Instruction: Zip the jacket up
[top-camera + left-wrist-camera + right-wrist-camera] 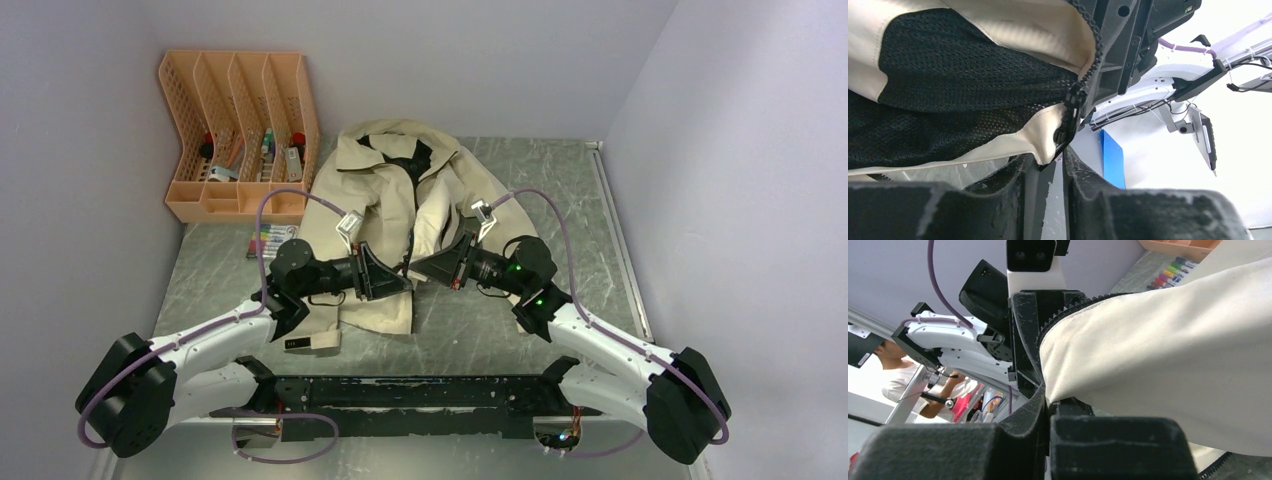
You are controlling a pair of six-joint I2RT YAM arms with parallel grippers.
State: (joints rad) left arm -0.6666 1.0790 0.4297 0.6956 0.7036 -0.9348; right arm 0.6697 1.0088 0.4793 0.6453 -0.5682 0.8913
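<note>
The jacket lies in the middle of the bench. Its long axis runs straight away from the arms, collar by the far wall and hem towards their bases, and the front is unzipped and parted on a dark inside. At far left stands an orange file rack, with a pack of markers just in front of it.

From above, the left gripper and right gripper stand nearly tip to tip at the front opening, low on the jacket. The left wrist view shows the black mesh lining and the dark zipper teeth along the cream edge. There the left jaws stand slightly apart with the hem corner dipping into the gap, and I cannot tell whether they pinch it. The right wrist view shows smooth, plain cream outer cloth, with the right jaws closed tight on its edge.
</note>
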